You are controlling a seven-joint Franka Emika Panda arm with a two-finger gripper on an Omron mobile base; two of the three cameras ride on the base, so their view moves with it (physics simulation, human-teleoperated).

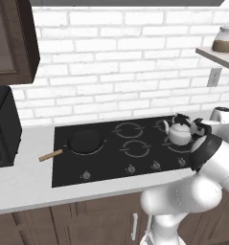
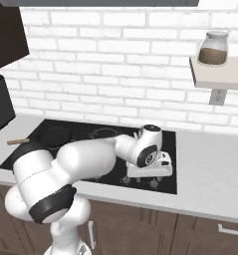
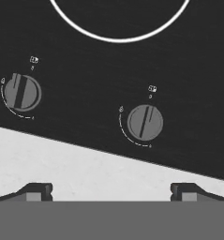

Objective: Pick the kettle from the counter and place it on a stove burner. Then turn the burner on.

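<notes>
Looking down through the hand view, you are seeing the gripper point(image 3: 111, 192) with its jaws spread wide apart, nothing between them, the two dark fingertips point(image 3: 36, 191) hanging over the pale counter point(image 3: 76, 168) just in front of the black cooktop point(image 3: 85, 61). Two round control knobs are lying ahead of you: the nearer knob point(image 3: 145, 123) is sitting just beyond the right fingertip, and the other knob point(image 3: 21, 92) is sitting off to the left. A thin white ring of the stove burner point(image 3: 119, 39) is curving across the top of that view.

In the left base view you are finding the kettle point(image 1: 179, 131) standing upright on the cooktop's right front zone, apart from the gripper. The black frying pan point(image 1: 85, 140) with its wooden handle is resting on the left front zone. A glass jar point(image 2: 213, 49) is sitting on the wall shelf point(image 2: 220, 75) above the counter's right end.
</notes>
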